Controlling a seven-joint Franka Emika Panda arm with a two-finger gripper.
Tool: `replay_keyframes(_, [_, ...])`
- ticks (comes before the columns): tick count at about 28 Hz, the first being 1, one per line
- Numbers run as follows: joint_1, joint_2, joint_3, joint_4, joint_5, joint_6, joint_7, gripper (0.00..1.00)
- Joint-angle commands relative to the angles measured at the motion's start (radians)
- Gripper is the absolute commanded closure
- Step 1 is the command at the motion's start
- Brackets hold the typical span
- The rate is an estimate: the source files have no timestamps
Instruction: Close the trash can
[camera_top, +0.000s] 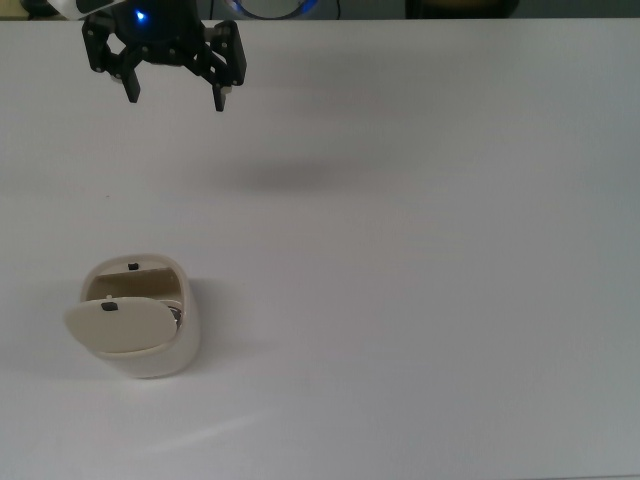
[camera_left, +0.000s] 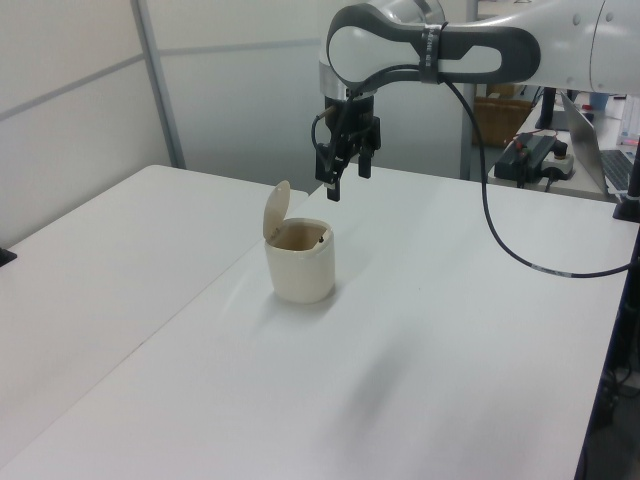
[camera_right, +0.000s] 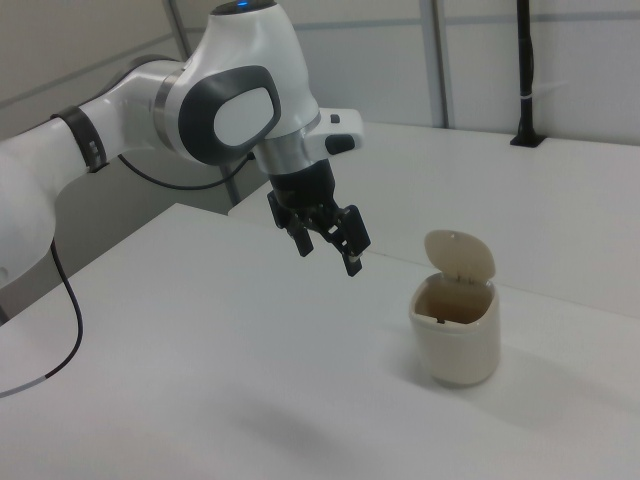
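Top view: my arm is cut off at the upper edge, so only the pincer (camera_top: 177, 98) and wrist show; the raised lid (camera_top: 120, 325) covers part of the trash can (camera_top: 140, 315) mouth, hiding the floor inside. Left view: my arm runs out past the right edge, and the clutter (camera_left: 535, 155) behind is too small to identify. Right view: my arm leaves at the left edge; the desk (camera_right: 180, 380) is cropped at the bottom.

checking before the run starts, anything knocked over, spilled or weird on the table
Nothing stands out. The trash can stands upright on the white table, its lid swung up and open, with no spill or damage around it. The gripper hangs open in the air, apart from the can.
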Motion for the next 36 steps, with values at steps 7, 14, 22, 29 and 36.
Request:
replay_keyframes(7, [-0.004, -0.005, 0.001, -0.016, 0.004, -0.007, -0.017, 0.00])
replay_keyframes(14, [-0.004, -0.003, 0.003, -0.016, 0.013, 0.004, -0.058, 0.00])
replay_keyframes(22, [0.002, 0.035, 0.003, -0.015, 0.033, 0.082, -0.058, 0.22])
replay_keyframes(29, [0.004, 0.110, 0.036, -0.008, 0.035, 0.280, -0.054, 0.54])
replay_keyframes(36, [0.002, 0.161, 0.038, 0.010, 0.024, 0.479, -0.047, 0.62])
